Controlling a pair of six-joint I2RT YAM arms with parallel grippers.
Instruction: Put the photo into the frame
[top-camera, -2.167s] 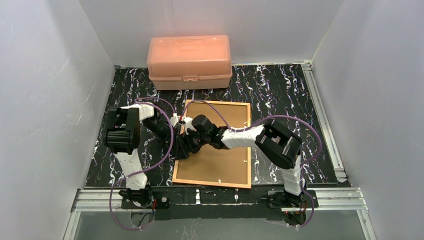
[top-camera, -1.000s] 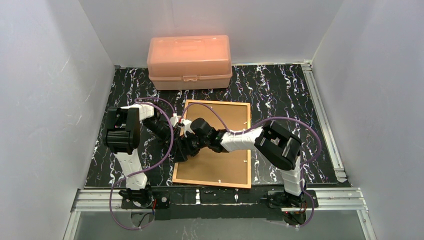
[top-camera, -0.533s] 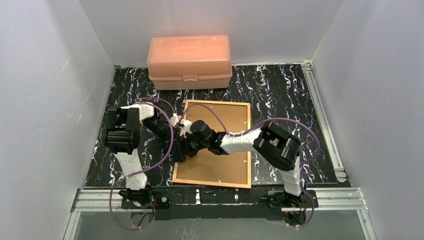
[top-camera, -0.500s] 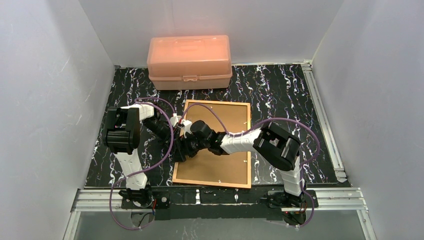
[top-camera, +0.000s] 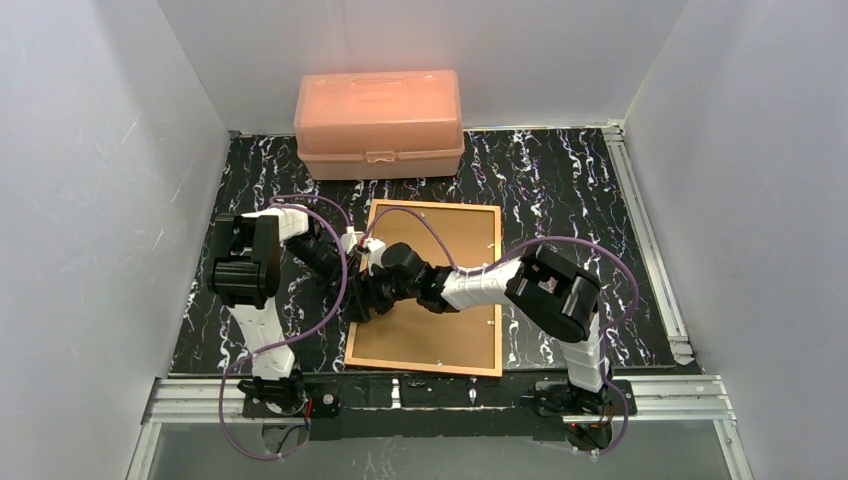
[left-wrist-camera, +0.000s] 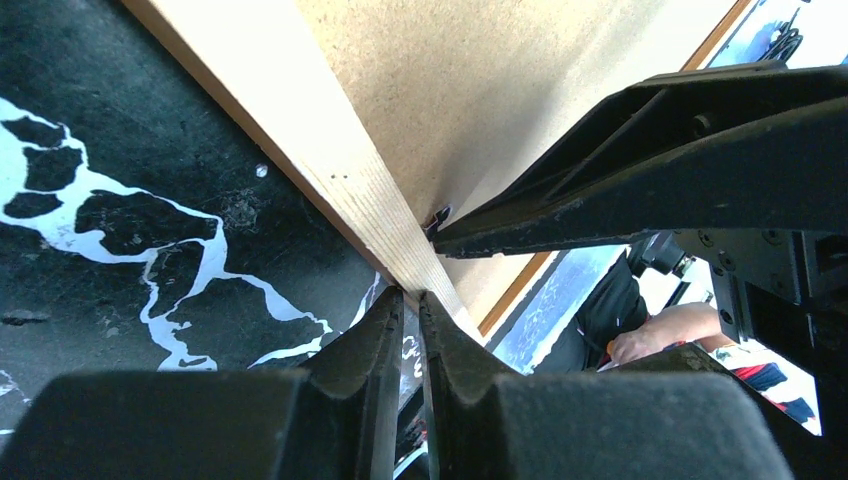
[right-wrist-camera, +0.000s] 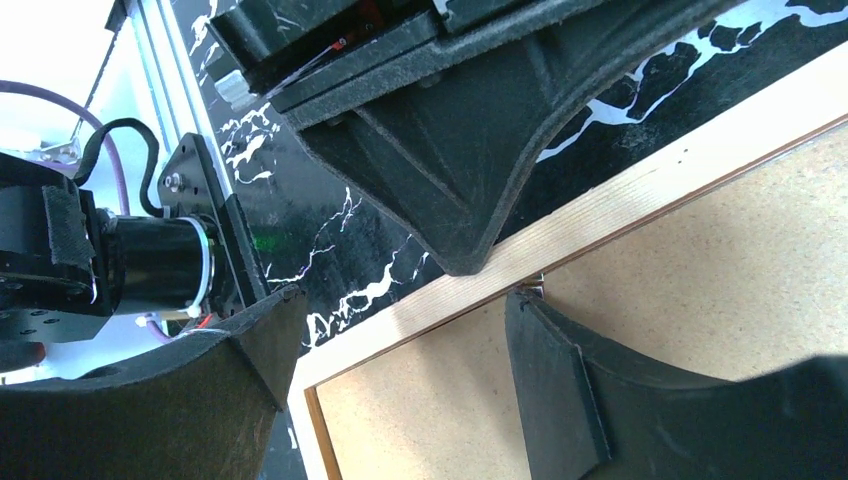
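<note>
The frame lies face down at the table's middle, and the brown backing board fills it. The photo is hidden. My left gripper is shut, and its tips rest on the frame's pale wooden left rail in the left wrist view. My right gripper is open and straddles that same rail in the right wrist view. One of its fingers is over the table. The other finger lies on the backing board, beside a small metal tab.
A pink translucent plastic box stands shut at the back, behind the frame. Grey walls close in the left, right and back. Aluminium rails run along the table's near edge and right edge. Purple cables loop over both arms.
The right arm has reached a little further left, bringing its gripper closer to the frame's left rail. The left arm and the frame have stayed in place.
</note>
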